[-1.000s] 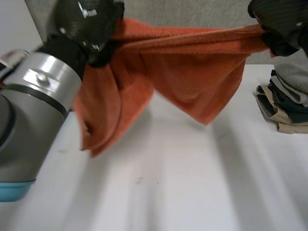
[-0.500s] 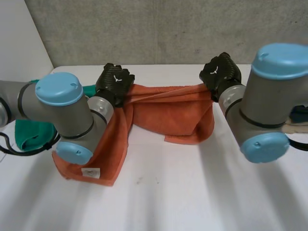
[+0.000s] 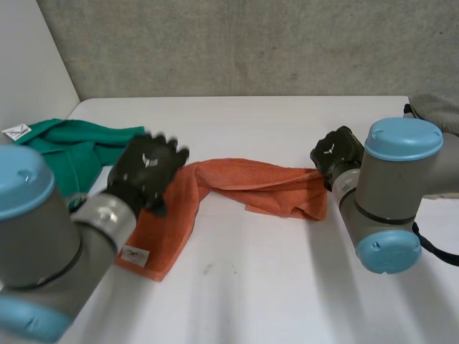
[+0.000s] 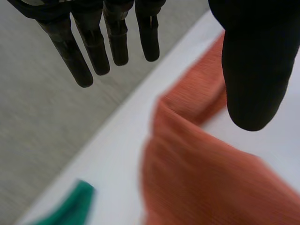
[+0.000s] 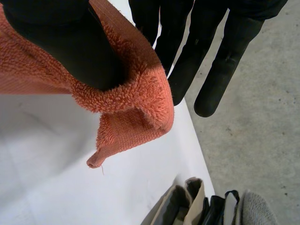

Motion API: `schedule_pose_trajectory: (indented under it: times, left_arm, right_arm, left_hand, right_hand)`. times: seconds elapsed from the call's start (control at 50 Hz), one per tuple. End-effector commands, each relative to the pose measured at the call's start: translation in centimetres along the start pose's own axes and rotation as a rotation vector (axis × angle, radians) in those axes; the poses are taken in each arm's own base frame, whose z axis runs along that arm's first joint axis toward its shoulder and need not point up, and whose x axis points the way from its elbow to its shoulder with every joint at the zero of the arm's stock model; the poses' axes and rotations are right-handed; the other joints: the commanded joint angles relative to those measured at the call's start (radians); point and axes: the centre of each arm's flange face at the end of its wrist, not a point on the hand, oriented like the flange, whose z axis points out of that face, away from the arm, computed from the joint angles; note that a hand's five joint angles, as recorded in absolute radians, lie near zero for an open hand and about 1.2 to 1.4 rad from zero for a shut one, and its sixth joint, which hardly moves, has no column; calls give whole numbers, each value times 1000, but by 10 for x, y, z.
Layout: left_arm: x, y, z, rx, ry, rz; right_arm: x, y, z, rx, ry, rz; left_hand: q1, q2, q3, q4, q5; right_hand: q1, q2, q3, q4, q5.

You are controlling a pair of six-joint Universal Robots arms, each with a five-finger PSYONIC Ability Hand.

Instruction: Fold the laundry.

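An orange towel [image 3: 244, 175] lies crumpled in a long band across the middle of the white table [image 3: 258, 287]. My left hand [image 3: 147, 168] hovers over the towel's left part, where the cloth hangs down to a labelled corner. In the left wrist view this hand [image 4: 253, 61] is open, fingers straight and thumb apart, with the towel [image 4: 211, 183] lying loose below it. My right hand [image 3: 337, 152] is at the towel's right end. In the right wrist view its thumb [image 5: 70, 51] pinches a towel corner [image 5: 136, 108] against the fingers.
A green cloth [image 3: 72, 147] lies bunched at the table's left, also beyond the left hand's fingertips [image 4: 75, 206]. A stack of folded clothes [image 5: 211, 206] sits by the right edge, with a grey piece [image 3: 437, 107] showing behind my right arm. A concrete wall backs the table.
Both hands have come down from high up, laying the towel on the table. The left hand has let go of its end and drawn back toward me; the right keeps its pinch.
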Motion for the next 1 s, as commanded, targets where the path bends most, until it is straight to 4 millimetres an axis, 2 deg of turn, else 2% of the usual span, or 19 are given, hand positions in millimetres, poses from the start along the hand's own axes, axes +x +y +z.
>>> schedule_pose_trajectory:
  times: [0.02,0.1,0.3,0.6,0.82,0.96,1.0]
  left_arm:
    - [22,32,-34,-211,106,-97]
    - [29,49,-36,-261,123,-97]
    - [39,79,-20,-282,112,-92]
    - [41,92,-8,-270,78,-42]
    - [27,94,5,-236,6,-24]
    - [18,98,13,-232,-22,1]
    - [15,97,17,-220,-33,11]
  right_arm:
    - [-5,6,-7,-15,-24,31]
    - [-11,11,-10,-29,-46,49]
    - [-22,20,-16,-52,-75,46]
    - [-28,24,-19,-52,-82,45]
    - [-30,24,-20,-50,-87,43]
    - [-29,23,-21,-48,-87,44]
    - [-30,23,-21,-47,-90,44]
  left_hand:
    - [125,130,133,130,128]
    - [111,115,119,115,113]
    - [46,51,54,50,49]
    - [81,86,89,86,84]
    - [178,183,186,182,181]
    - [324,329,333,329,327]
    - [424,429,432,428,427]
  right_hand:
    - [274,216,202,196,217]
    - [274,216,202,196,217]
    - [274,216,202,196,217]
    - [274,216,202,196,217]
    - [274,216,202,196,217]
    - [274,216,202,196,217]
    - [274,216,202,196,217]
